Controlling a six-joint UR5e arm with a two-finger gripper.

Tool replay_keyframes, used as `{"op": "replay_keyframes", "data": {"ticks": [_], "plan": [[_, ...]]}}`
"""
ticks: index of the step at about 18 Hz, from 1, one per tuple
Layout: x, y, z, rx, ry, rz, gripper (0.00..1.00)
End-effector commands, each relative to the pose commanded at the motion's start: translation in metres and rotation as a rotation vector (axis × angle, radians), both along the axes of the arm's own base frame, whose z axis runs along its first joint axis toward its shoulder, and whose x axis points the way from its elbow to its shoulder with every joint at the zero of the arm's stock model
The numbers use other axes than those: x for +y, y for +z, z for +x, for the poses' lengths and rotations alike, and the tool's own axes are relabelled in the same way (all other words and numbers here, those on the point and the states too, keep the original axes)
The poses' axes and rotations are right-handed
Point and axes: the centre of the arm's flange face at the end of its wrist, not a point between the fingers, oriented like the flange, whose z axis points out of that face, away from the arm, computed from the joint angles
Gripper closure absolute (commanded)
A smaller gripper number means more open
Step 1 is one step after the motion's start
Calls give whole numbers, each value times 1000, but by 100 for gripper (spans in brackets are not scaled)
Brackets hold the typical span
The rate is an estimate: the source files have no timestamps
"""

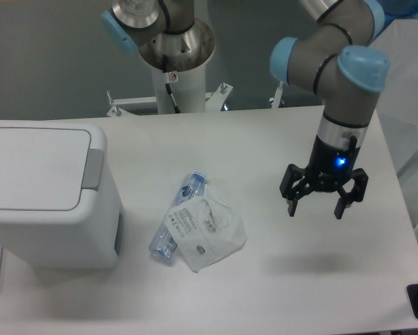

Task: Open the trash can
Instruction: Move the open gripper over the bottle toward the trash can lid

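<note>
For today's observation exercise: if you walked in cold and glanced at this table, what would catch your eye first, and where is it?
First, the big white trash can at the left edge, its flat lid shut and a grey push tab on its right rim. Next, the open black gripper with a blue light, hanging above the table's right side. Between them lie a clear plastic bottle and a white packet, touching.
</note>
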Motion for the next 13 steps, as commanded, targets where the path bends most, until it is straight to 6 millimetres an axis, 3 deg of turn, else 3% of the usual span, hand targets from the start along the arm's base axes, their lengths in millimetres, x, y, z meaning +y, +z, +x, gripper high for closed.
{"op": "replay_keyframes", "data": {"ticks": [2, 4, 9, 13], "plan": [[2, 19, 6, -27, 34, 46, 0], [14, 35, 25, -30, 23, 71, 0], [48, 50, 62, -63, 11, 86, 0], [70, 68, 110, -84, -9, 98, 0]]}}
